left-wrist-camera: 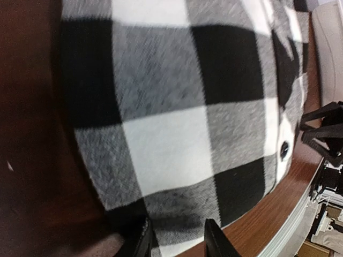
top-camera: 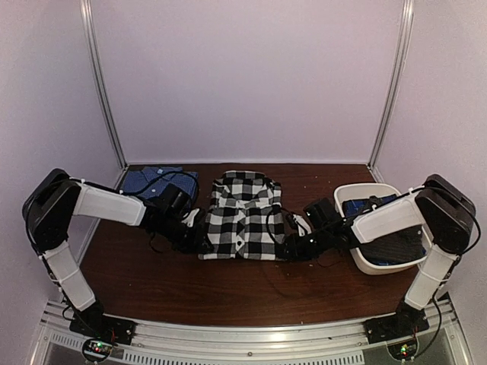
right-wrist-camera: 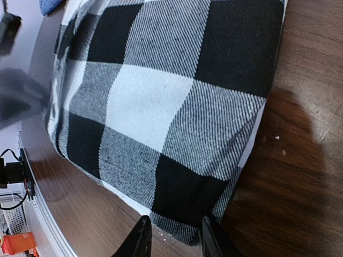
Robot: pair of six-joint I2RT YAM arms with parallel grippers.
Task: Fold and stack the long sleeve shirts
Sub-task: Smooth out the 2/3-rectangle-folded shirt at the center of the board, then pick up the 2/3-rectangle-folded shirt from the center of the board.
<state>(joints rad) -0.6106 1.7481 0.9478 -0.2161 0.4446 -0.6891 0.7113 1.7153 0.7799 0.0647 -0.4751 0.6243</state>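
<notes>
A folded black-and-white checked shirt [top-camera: 242,217] lies flat in the middle of the brown table. My left gripper [top-camera: 199,242] sits low at its near-left corner, and my right gripper [top-camera: 293,245] at its near-right corner. In the left wrist view the checked shirt [left-wrist-camera: 177,107] fills the frame; the left gripper [left-wrist-camera: 179,243] is open, its fingers either side of the hem. In the right wrist view the shirt's [right-wrist-camera: 161,101] corner lies between the fingers of the open right gripper [right-wrist-camera: 176,241]. A blue shirt [top-camera: 156,181] lies folded at the back left. A dark shirt [top-camera: 394,243] fills the basket.
The white oval basket [top-camera: 358,190] stands at the right, close behind my right arm; its wall [left-wrist-camera: 327,32] shows in the left wrist view. The table's front edge and metal rail [top-camera: 251,334] run in front of both grippers, with a strip of bare table between. White walls close the back and sides.
</notes>
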